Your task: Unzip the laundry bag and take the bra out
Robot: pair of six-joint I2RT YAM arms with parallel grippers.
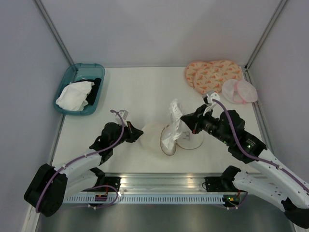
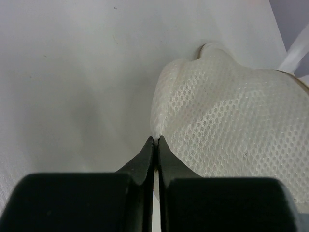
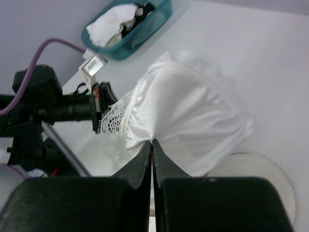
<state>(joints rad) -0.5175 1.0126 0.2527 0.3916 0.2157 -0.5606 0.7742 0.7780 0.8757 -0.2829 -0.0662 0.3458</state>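
Note:
The cream mesh laundry bag (image 1: 153, 136) lies at the middle of the table with its open, tan-rimmed round face (image 1: 191, 141) turned to the right. My left gripper (image 1: 136, 134) is shut on a pinch of the bag's mesh (image 2: 227, 121) at its left end, fingertips (image 2: 155, 138) tight together. The white bra (image 1: 173, 126) sticks up out of the bag's opening. My right gripper (image 1: 185, 121) is shut on it, and the right wrist view shows its soft fabric (image 3: 188, 111) bunched at the right gripper (image 3: 152, 141). Lace edging hangs toward the left arm.
A teal bin (image 1: 64, 90) with a white cloth and a black cloth stands at the back left. A pink-orange patterned pad (image 1: 212, 72) and a pale pink mesh pair (image 1: 239, 91) lie at the back right. A metal rail (image 1: 164, 186) runs along the near edge.

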